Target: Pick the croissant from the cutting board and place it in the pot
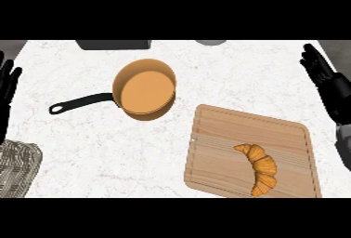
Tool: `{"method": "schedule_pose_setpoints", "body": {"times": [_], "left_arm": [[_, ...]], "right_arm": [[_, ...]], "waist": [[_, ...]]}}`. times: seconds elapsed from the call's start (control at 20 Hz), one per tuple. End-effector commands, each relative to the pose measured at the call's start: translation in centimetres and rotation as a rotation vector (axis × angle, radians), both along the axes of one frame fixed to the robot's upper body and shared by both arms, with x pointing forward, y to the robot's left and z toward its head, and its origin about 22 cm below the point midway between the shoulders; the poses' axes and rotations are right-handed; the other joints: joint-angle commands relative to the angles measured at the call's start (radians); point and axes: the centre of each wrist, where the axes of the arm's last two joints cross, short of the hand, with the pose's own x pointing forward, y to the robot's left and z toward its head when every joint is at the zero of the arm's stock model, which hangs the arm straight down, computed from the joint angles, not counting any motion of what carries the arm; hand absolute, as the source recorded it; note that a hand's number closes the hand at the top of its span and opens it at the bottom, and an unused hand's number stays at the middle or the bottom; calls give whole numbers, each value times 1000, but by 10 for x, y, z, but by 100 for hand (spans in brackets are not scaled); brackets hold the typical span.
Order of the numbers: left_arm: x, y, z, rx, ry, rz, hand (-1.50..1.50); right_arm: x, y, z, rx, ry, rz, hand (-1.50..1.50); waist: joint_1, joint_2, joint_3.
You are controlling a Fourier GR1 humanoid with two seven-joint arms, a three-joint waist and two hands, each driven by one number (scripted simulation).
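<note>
Croissant (259,168) on cutting board (226,135), apart from open right robot hand (323,76).

Head view, steeply down onto counter (82,139)

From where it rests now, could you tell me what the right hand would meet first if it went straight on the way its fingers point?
The right hand points toward the counter's far edge; the way looks free as far as the picture shows, though depth is unclear.
</note>
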Motion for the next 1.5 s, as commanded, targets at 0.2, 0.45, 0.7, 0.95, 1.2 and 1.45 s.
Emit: {"method": "schedule_pose_setpoints", "body": {"times": [0.2,0.45,0.7,0.95,1.2,1.45], "left_arm": [[9,-19,-21,-36,92,31,0],[7,-48,-24,-93,185,-12,0],[16,-59,-31,-67,179,-4,0],[25,-58,-37,-78,205,1,0],[10,-45,-46,-73,215,18,0],[6,-54,-37,-86,203,6,0]], "right_arm": [[16,-11,-1,197,-95,386,150],[-9,-43,-66,-21,-175,341,-150],[15,-47,-58,60,-330,477,-150],[11,-60,-22,-70,-243,628,-150],[5,-40,9,-332,-73,794,-150],[0,-19,42,-640,25,874,-150]], "waist": [[25,34,3],[31,32,4],[25,25,1],[9,20,-1],[7,14,-4],[15,11,-3]]}}
